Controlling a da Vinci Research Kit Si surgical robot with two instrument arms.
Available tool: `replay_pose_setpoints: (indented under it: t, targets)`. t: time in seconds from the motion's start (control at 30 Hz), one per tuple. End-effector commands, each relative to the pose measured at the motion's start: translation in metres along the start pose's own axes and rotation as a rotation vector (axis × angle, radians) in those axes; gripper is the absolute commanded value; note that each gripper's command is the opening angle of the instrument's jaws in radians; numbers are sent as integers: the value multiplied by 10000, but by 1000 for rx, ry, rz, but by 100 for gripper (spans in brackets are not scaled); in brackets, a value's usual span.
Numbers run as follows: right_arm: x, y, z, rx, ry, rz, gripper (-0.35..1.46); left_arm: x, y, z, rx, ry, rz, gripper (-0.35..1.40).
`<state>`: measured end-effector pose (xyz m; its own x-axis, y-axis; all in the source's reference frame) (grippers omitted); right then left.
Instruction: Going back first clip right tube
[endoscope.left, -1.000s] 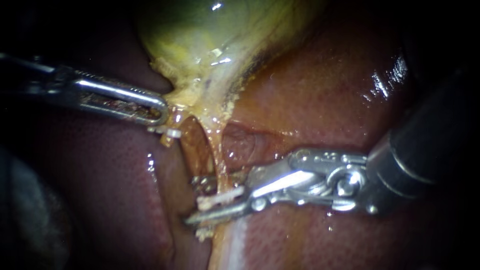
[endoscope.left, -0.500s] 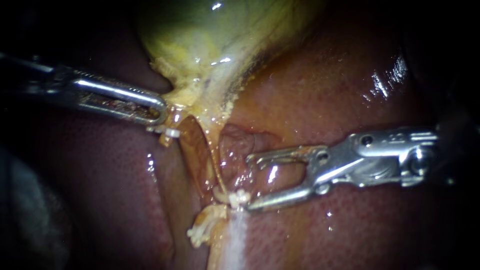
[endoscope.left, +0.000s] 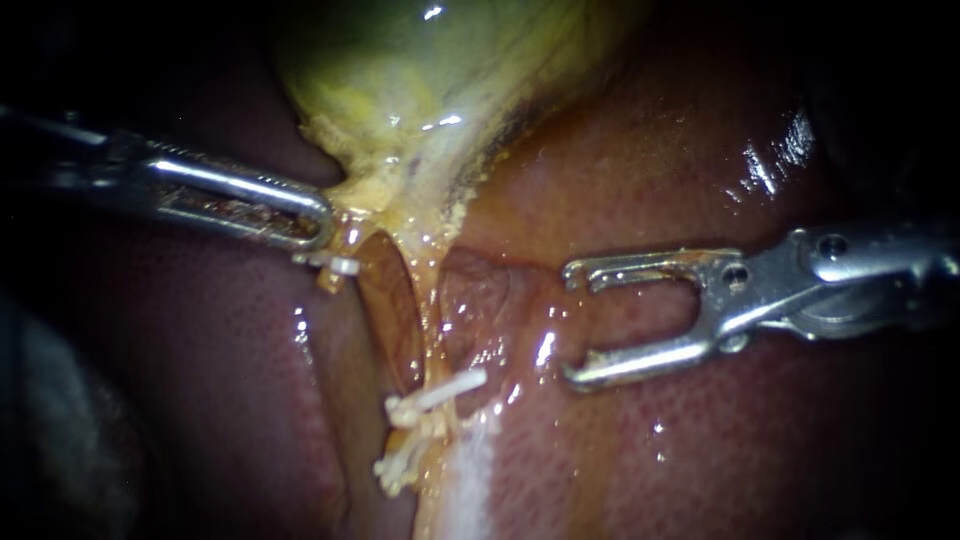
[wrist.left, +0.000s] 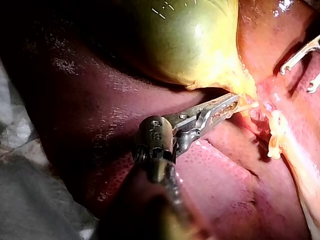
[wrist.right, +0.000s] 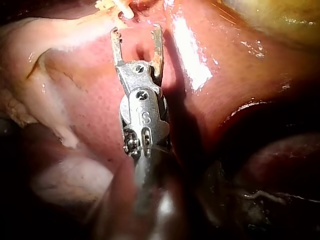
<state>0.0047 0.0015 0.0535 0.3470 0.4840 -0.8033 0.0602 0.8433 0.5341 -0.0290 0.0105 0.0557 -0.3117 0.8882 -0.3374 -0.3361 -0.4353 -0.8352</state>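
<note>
White clip sits crosswise on the tube, low down where the strand meets the liver. Both clip ends stick out past the tube. Can't tell from here if it's fully latched. The tube is the only strand running up from the clip to the gallbladder, so prob. the right tube.

Right instrument is right of the clip, apart from it, no contact. Jaws stand wide w/ a clear gap and nothing btwn them, hanging empty just over the liver. Right wrist view agrees: jaws spread, a white bit ahead of them, likely the clip. With the clip on the tube and off the jaws, this reads as the back-off step. Spread jaws make sense here, since they can't catch the clip or tube on the way out.

Left instrument is up and left of the clip, jaws clamped on tissue at the gallbladder's neck. Prob. reason: it pulls the neck away so the tube is stretched and exposed. A second clip, small and white, lies above-left of the main clip, just under those jaws.

Next, imo: straight pull-back along the shaft, no sideways swing. Risk: the lower jaw tip is nearer the clip and could tug it.
</note>
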Motion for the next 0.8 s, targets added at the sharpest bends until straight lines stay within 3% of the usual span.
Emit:
replay_pose_setpoints:
  t: [0.03, 0.43, 0.8]
  targets:
    - [1, 0, -2, -1, 0, -3, 50, 0, -1, 3, 4, 1, 0, -35]
    - [2, -1, -11, -8, 3, -16, 50, 4, -17, 46, 27, 14, 15, -35]
    - [5, -3, -13, -8, 3, -20, 50, 1, -21, 48, 26, 13, 17, -35]
